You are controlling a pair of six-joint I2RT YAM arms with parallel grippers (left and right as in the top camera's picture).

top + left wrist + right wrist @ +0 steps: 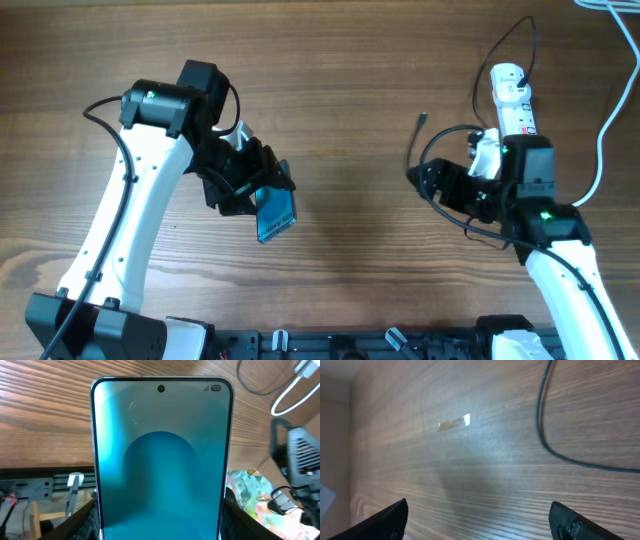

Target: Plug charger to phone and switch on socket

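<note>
My left gripper (262, 200) is shut on the phone (275, 213), a teal-screened smartphone held above the table, tilted. In the left wrist view the phone (161, 460) fills the frame, clamped at both long edges by my fingers (160, 525). The charger, a thin black cable (418, 160), loops on the table with its small connector tip (424, 118) lying free. My right gripper (430, 182) is open and empty beside that loop; its fingers (480, 520) frame bare wood, with the cable (545, 435) curving beyond them. The white socket strip (512, 98) lies at the far right.
A thicker white cable (612, 100) runs along the right edge of the table, also seen in the left wrist view (292, 390). A dark rail (380, 345) runs along the table's front edge between the arm bases.
</note>
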